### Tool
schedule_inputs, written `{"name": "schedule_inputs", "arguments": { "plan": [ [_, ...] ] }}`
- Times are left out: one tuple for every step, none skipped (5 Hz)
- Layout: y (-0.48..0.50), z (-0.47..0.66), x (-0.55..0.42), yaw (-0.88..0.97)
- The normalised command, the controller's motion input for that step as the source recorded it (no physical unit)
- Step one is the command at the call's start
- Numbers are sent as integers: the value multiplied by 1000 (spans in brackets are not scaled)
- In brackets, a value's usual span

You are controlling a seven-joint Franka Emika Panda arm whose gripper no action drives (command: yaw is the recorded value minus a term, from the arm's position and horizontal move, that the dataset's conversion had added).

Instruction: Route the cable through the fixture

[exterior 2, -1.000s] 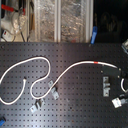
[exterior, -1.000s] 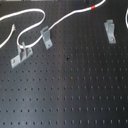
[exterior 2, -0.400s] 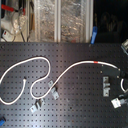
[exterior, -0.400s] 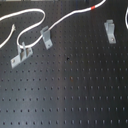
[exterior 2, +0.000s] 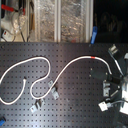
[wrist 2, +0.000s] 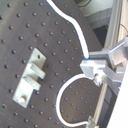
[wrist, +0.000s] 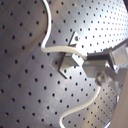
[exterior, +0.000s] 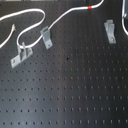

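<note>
The cable [exterior: 60, 20] is cut off by the top edge of the first exterior view just past its red band, and again at the first exterior view's left edge, but one end is seen there. In the second exterior view the gripper [exterior 2: 120, 81] is blurred and partly cut by the second exterior view's right edge, so how its jaws stand cannot be told. In the first wrist view the cable is clear of the fixture [wrist: 67, 57].
</note>
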Motion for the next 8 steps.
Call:
{"name": "schedule_inputs", "arguments": {
  "plan": [
    [351,429,-176,166],
    [375,437,-159,129],
    [362,400,-172,120],
    [62,-1,16,137],
    [94,60,-92,0],
    [228,174,-182,429],
    [305,179,-155,329],
    [31,21,-21,0]
  ]
}}
